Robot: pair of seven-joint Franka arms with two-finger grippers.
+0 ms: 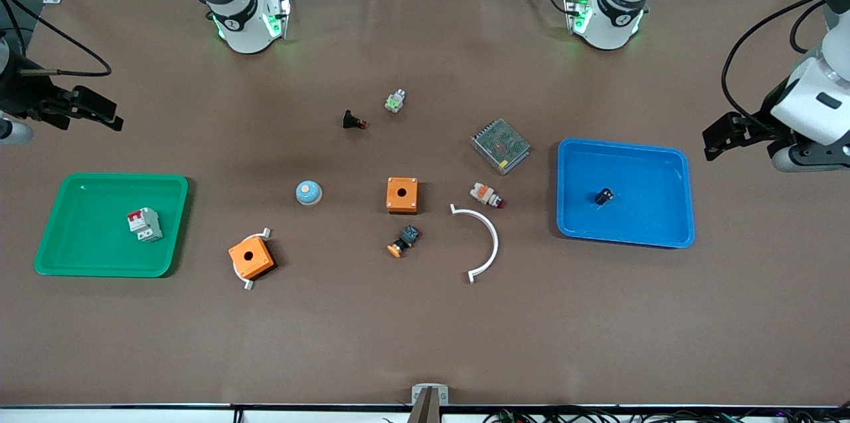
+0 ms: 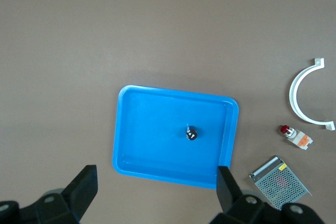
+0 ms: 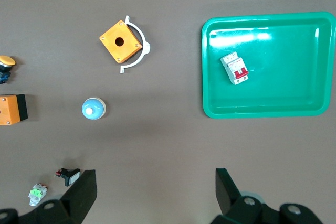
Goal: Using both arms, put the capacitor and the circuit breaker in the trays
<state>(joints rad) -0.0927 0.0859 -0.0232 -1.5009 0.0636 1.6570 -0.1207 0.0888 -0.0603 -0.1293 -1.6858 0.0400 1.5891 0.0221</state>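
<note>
Two trays are seen on the bench (image 1: 425, 337) in the front view: a green tray (image 1: 99, 267) toward the right arm's end and a blue tray (image 1: 667, 234) toward the left arm's end. The circuit breaker (image 1: 144, 224) is lying in the green tray, and the capacitor (image 1: 603, 196) is resting in the blue tray. The right gripper (image 1: 109, 119) is held over bare bench, farther from the front camera than the green tray. The left gripper (image 1: 712, 147) is held just beside the blue tray's edge.

From the left wrist view, the left gripper (image 2: 156, 188) is shown with its jaws spread wide and empty. The capacitor (image 2: 191, 132) is seen near the middle of the blue tray (image 2: 131, 129).

From the right wrist view, the right gripper (image 3: 155, 191) is likewise shown with jaws wide apart, nothing held. The circuit breaker (image 3: 234, 68) is seen inside the green tray (image 3: 294, 109), apart from its walls.
</note>
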